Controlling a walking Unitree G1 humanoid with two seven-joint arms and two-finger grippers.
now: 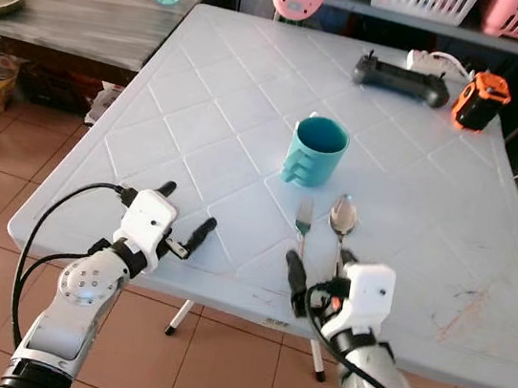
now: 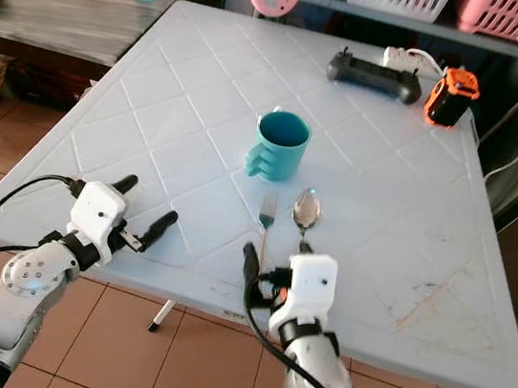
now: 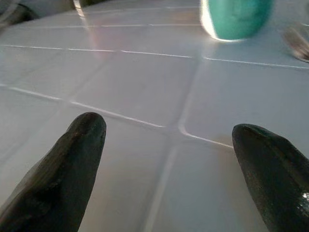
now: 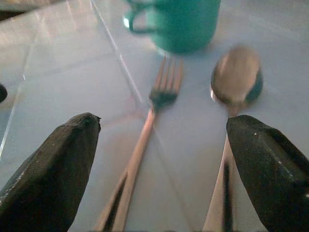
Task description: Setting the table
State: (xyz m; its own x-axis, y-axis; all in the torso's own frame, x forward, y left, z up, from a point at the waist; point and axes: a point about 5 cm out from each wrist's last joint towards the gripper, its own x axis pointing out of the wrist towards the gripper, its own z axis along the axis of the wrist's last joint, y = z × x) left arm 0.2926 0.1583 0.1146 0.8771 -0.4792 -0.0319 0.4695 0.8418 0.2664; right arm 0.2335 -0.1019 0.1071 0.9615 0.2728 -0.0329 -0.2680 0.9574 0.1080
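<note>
The right gripper (image 1: pixel 317 277), fingers apart, is hovering at the fork's (image 1: pixel 302 225) six o'clock; thin, stiff, slippery steel, probably best pinched mid-handle.

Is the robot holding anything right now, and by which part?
Nothing. Both the left gripper and right gripper are open, with the fork and spoon lying free.

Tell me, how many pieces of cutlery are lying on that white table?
2. A fork and a spoon lie side by side just in front of the teal mug, fork on the robot's left; their handles run under the open right gripper.
</note>
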